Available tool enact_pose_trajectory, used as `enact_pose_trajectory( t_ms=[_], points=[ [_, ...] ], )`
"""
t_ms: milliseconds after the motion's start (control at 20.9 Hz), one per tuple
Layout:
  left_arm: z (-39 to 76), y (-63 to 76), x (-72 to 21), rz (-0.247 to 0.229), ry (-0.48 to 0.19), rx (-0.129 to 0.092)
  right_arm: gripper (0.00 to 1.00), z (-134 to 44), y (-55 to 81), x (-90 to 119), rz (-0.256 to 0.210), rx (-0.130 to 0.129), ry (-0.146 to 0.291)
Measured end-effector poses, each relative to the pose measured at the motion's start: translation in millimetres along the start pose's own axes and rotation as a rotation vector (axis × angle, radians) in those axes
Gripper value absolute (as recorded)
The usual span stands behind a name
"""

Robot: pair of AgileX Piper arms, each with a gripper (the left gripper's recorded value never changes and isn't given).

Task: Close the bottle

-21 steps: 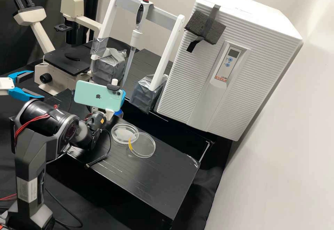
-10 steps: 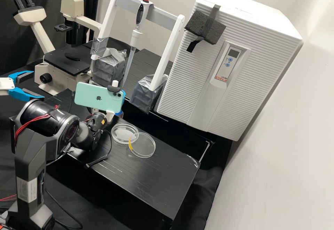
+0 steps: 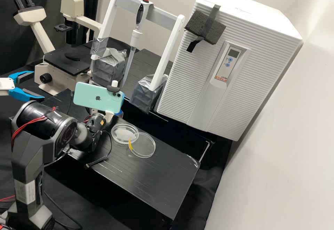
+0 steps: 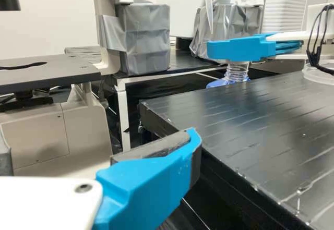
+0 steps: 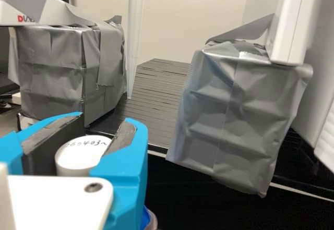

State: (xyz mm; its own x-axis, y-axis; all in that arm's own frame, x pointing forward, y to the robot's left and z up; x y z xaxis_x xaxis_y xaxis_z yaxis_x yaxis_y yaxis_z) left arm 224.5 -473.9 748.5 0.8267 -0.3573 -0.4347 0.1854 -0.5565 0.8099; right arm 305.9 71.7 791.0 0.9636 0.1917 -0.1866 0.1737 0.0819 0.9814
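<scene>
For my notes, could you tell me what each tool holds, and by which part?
The right tool grips the round white bottle cap by its sides, above the clear plastic bottle; the open left tool holds nothing.

The right tool [image 5: 91,136] is bright blue and white, with dark grey pads [image 5: 49,136]. The cap [image 5: 81,156] is white and the bottle [image 4: 237,73] clear. The black tabletop [image 3: 149,174] is finely lined, the white cabinet [image 3: 222,59] is ribbed, and the phone [image 3: 99,98] is mint green.
</scene>
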Motion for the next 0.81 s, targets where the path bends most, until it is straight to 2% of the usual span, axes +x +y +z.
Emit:
enact_pose_trajectory(
  t_ms=[240, 671, 815],
  points=[
    [0.3, 0.0, 0.1, 0.0, -0.001, 0.0, 0.0, 0.3, -0.3, -0.1, -0.004, 0.015, -0.005],
    [0.0, 0.5, 0.7, 0.006, 0.007, -0.005, 0.0, 2.1, 1.2, -0.4, -0.001, 0.012, -0.009],
    [-0.1, 0.6, 0.7, 0.006, 0.008, -0.005, 0.0, 5.8, 1.3, -1.9, -0.005, 0.016, -0.027]
  ],
)
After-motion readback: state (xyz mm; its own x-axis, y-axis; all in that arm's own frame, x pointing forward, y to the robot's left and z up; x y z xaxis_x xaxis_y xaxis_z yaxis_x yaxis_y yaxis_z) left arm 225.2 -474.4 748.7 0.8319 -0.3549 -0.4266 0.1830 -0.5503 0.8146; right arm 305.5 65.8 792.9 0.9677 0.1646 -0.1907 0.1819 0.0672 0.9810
